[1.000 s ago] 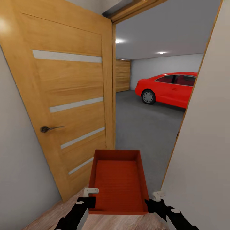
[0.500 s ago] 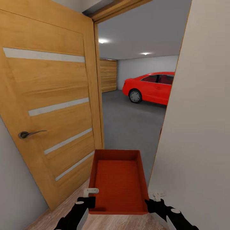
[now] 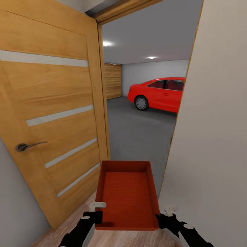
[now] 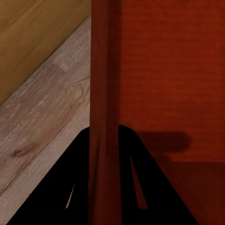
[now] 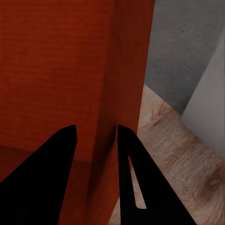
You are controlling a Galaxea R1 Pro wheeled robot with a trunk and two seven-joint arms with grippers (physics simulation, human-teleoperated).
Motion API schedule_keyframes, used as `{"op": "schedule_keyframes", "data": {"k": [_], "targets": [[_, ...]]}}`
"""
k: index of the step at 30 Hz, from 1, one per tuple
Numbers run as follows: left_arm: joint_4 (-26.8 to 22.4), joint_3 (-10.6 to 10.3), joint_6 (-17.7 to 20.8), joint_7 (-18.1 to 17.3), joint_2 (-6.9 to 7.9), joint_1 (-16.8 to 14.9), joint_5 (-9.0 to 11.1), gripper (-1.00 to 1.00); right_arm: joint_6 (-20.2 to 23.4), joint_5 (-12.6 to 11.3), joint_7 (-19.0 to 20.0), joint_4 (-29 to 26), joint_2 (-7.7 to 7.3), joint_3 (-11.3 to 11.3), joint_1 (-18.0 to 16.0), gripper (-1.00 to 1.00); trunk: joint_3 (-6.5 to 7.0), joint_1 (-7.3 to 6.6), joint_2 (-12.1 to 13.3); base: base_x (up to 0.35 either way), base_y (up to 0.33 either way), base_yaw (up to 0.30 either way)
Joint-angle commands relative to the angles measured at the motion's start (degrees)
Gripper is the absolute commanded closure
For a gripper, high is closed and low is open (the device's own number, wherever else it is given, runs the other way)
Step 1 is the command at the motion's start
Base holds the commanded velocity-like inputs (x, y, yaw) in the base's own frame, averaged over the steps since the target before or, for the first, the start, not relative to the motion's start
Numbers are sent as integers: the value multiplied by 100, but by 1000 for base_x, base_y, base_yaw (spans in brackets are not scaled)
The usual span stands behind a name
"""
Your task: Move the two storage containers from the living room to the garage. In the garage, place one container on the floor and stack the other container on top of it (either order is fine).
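Left gripper (image 3: 97, 210): closed tight on the left wall of the storage container (image 3: 127, 195), one finger (image 4: 145, 183) inside and one outside.
Right gripper (image 3: 167, 212): pinching the right wall of the box the same way, one black finger (image 5: 44, 178) on each side of it.
Storage container: held up between both arms, low in front of the robot, open side up, nothing in it.
Head view: an open wooden door (image 3: 51, 113) on the left, a pale wall (image 3: 212, 137) on the right, and past the doorway the garage with its grey floor (image 3: 137, 133) and a red car (image 3: 157, 94).
Wrist views: the light wood planks (image 4: 42, 122) under the box, close up.
Change: the door and car sit a bit more to the left than half a second ago because the camera turned; the grip on the box looks the same.
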Motion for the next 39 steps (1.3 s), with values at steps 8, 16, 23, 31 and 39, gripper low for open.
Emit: {"op": "schedule_keyframes", "data": {"k": [8,16,23,31,39], "targets": [[-227,319,40,14,-7,-8,-83,100,19,-19,7,-9,-6,48,2,100,-11,2,-10,0,266,0],[-227,319,34,14,-7,-8,-82,100,19,-19,7,-9,-6,50,2,100,-11,2,-10,0,158,0],[-227,319,41,14,-7,-8,-84,100,19,-19,7,-9,-6,49,2,100,-11,2,-10,61,40,0],[-227,319,42,14,-7,-8,-84,100,19,-19,7,-9,-6,49,2,100,-11,2,-10,251,142,0],[-227,327,42,14,-7,-8,-82,100,19,-19,7,-9,-6,50,2,100,-11,2,-10,136,58,0]]}}
